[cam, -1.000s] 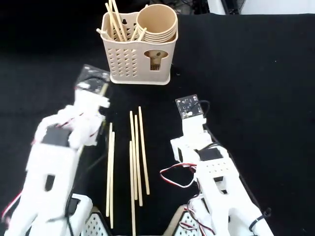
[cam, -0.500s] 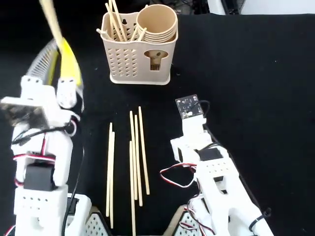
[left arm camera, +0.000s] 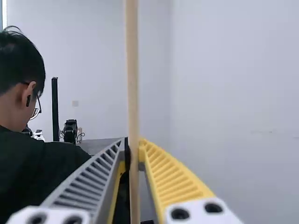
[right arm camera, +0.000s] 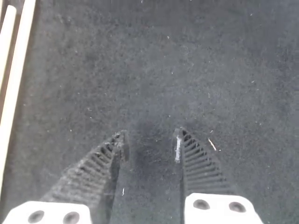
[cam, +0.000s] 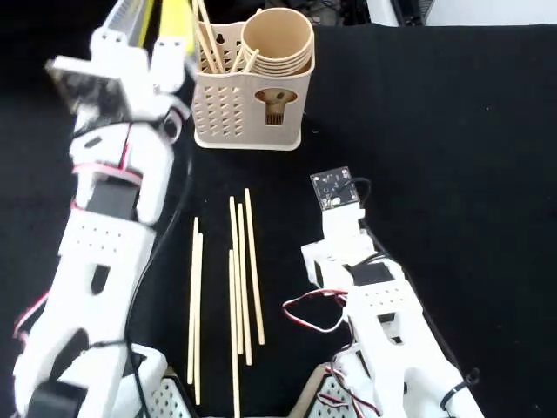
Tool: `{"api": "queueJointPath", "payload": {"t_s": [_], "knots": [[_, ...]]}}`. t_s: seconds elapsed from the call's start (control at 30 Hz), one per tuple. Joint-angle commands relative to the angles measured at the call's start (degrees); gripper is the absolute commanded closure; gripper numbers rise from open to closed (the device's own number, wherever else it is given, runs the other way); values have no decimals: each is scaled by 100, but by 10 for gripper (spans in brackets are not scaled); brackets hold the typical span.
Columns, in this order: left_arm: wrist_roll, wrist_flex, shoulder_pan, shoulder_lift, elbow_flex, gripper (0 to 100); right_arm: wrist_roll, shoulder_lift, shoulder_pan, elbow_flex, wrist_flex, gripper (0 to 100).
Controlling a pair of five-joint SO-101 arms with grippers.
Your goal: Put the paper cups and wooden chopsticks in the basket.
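Note:
My left gripper (cam: pixel 155 12) is raised at the far left, just beside the beige basket (cam: pixel 222 109). In the left wrist view the left gripper (left arm camera: pixel 133 151) is shut on a wooden chopstick (left arm camera: pixel 132 70) that stands upright between the grey and yellow fingers. Inside the basket sit stacked paper cups (cam: pixel 278 39) and several chopsticks (cam: pixel 205 37). Several more chopsticks (cam: pixel 239 279) lie in loose rows on the black cloth between the arms. My right gripper (right arm camera: pixel 149 137) hovers open over bare cloth, with two chopsticks (right arm camera: pixel 14 79) off to its side.
Black cloth (cam: pixel 452 131) covers the table, with free room to the right of the basket. The right arm (cam: pixel 357 261) rests low near the front, its red and white wires (cam: pixel 309 309) looping beside the loose chopsticks.
The left arm lifted off the table with a chopstick, swung up and moved toward the basket. The right arm stayed still.

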Motion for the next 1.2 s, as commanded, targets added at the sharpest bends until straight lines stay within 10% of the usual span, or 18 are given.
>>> {"api": "queueJointPath", "payload": {"t_s": [0.0, 1.17], "knots": [[0, -123, 75, 659, -875, 970, 0, -119, 26, -40, -114, 826], [-18, -132, -549, 1881, 418, 970, 0, -119, 26, -40, -114, 826]]}}
